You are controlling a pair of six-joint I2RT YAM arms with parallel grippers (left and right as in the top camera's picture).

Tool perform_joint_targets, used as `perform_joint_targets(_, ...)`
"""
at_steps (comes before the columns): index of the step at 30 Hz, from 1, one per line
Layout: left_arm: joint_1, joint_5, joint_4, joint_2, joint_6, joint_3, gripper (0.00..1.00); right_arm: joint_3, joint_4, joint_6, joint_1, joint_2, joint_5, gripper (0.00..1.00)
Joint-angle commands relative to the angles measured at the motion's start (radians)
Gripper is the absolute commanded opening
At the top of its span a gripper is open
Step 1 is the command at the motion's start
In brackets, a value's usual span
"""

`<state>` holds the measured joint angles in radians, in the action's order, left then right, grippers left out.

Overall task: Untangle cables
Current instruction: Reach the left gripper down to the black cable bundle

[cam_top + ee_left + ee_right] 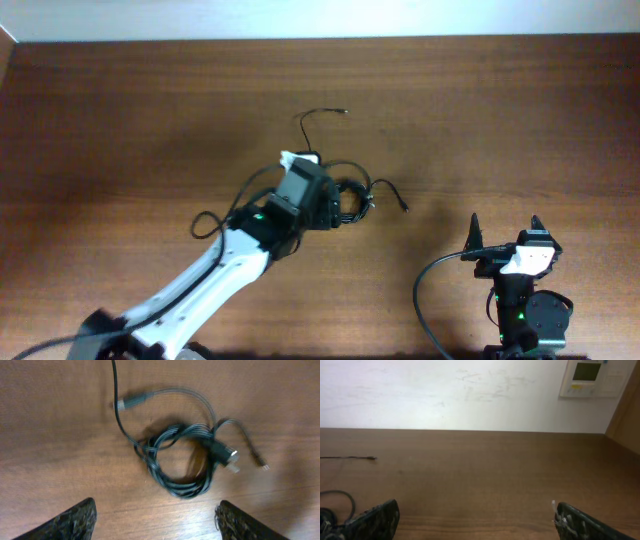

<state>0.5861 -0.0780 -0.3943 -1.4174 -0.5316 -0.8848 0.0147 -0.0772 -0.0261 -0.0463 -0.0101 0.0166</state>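
Observation:
The cables [180,462] lie on the wooden table as a coiled bundle of thin black wires with small plugs sticking out to the right. In the overhead view the bundle [352,196] shows just right of my left wrist, with one loose strand [320,114] curving toward the back. My left gripper [156,519] is open and empty, hovering just short of the coil. My right gripper [475,520] is open and empty, parked at the front right [505,232], far from the cables.
Thick black arm cables loop on the table beside the left arm [210,222] and the right arm's base [430,290]. A white wall with a wall panel [587,377] stands beyond the table's far edge.

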Motion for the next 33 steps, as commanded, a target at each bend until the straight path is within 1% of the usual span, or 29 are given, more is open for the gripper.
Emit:
perform_joint_targets(1, 0.08, -0.149, 0.142, -0.179, -0.072, -0.014, 0.7, -0.009, -0.001, 0.004, -0.003, 0.006, -0.006, 0.99)
perform_joint_targets(2, 0.088, -0.19, 0.177, -0.241, -0.076, -0.014, 0.68, -0.009, -0.001, 0.004, -0.003, 0.006, -0.006, 0.99)
perform_joint_targets(3, 0.088, -0.192, 0.202, -0.279, -0.076, -0.014, 0.7, -0.009, -0.001, 0.004, -0.003, 0.006, -0.006, 0.99)
perform_joint_targets(5, 0.088, -0.189, 0.249, -0.34, -0.086, -0.014, 0.7, -0.009, -0.001, 0.004, -0.003, 0.006, -0.006, 0.99)
perform_joint_targets(7, 0.088, -0.192, 0.267, -0.377, -0.085, -0.014, 0.64, -0.009, -0.001, 0.004, -0.003, 0.006, -0.006, 0.99)
perform_joint_targets(8, 0.088, -0.192, 0.281, -0.4, -0.086, -0.014, 0.57, -0.009, -0.001, 0.004, -0.003, 0.006, -0.006, 0.99)
perform_joint_targets(9, 0.088, -0.192, 0.282, -0.42, -0.086, -0.014, 0.45, -0.009, -0.001, 0.004, -0.003, 0.006, -0.006, 0.99)
perform_joint_targets(10, 0.088, -0.192, 0.282, -0.436, -0.086, -0.014, 0.43, -0.009, -0.001, 0.004, -0.003, 0.006, -0.006, 0.98)
perform_joint_targets(11, 0.088, -0.192, 0.281, -0.46, -0.086, -0.014, 0.33, -0.009, -0.001, 0.004, -0.003, 0.006, -0.006, 0.99)
perform_joint_targets(12, 0.09, -0.192, 0.279, -0.477, -0.086, -0.014, 0.15, -0.009, -0.001, 0.004, -0.003, 0.006, -0.006, 0.99)
perform_joint_targets(14, 0.089, -0.192, 0.266, -0.476, -0.072, -0.014, 0.0, -0.009, -0.001, 0.004, -0.003, 0.006, -0.006, 0.99)
perform_joint_targets(15, 0.084, -0.192, 0.234, -0.469, -0.042, -0.014, 0.0, -0.009, -0.001, 0.004, -0.003, 0.006, -0.006, 0.98)
perform_joint_targets(16, 0.071, -0.193, 0.154, -0.437, -0.017, -0.014, 0.0, -0.009, -0.001, 0.004, -0.003, 0.006, -0.006, 0.99)
perform_joint_targets(19, 0.035, -0.21, -0.02, -0.3, -0.013, -0.014, 0.0, -0.009, -0.001, 0.004, -0.003, 0.006, -0.006, 0.99)
perform_joint_targets(21, 0.019, -0.206, -0.085, -0.155, -0.013, -0.014, 0.0, -0.009, -0.001, 0.004, -0.003, 0.006, -0.006, 0.99)
perform_joint_targets(23, 0.019, -0.186, -0.117, -0.064, -0.026, -0.014, 0.0, -0.009, -0.001, 0.004, -0.003, 0.006, -0.006, 0.99)
perform_joint_targets(24, 0.019, -0.169, -0.186, 0.011, -0.215, -0.014, 0.05, -0.009, -0.001, 0.004, -0.003, 0.006, -0.006, 0.99)
perform_joint_targets(26, 0.02, -0.156, -0.286, 0.025, -0.485, -0.014, 0.07, -0.009, -0.001, 0.004, -0.003, 0.006, -0.006, 0.99)
perform_joint_targets(27, 0.02, -0.143, -0.323, 0.024, -0.585, -0.013, 0.14, -0.009, -0.001, 0.004, -0.003, 0.006, -0.006, 0.99)
perform_joint_targets(28, 0.02, -0.126, -0.336, 0.025, -0.635, -0.013, 0.22, -0.009, -0.001, 0.004, -0.003, 0.006, -0.006, 0.99)
perform_joint_targets(29, 0.02, -0.065, -0.331, 0.025, -0.68, -0.013, 0.48, -0.009, -0.001, 0.004, -0.003, 0.006, -0.006, 0.99)
perform_joint_targets(30, 0.02, -0.061, -0.328, 0.025, -0.68, -0.013, 0.64, -0.009, -0.001, 0.004, -0.003, 0.006, -0.006, 0.99)
perform_joint_targets(31, 0.02, -0.074, -0.333, 0.025, -0.649, -0.013, 0.82, -0.009, -0.001, 0.004, -0.003, 0.006, -0.006, 0.99)
perform_joint_targets(32, 0.019, -0.087, -0.333, 0.025, -0.587, -0.013, 0.96, -0.009, -0.001, 0.004, -0.003, 0.006, -0.006, 0.99)
perform_joint_targets(33, 0.02, -0.148, -0.329, 0.025, -0.473, -0.013, 0.99, -0.009, -0.001, 0.004, -0.003, 0.006, -0.006, 0.99)
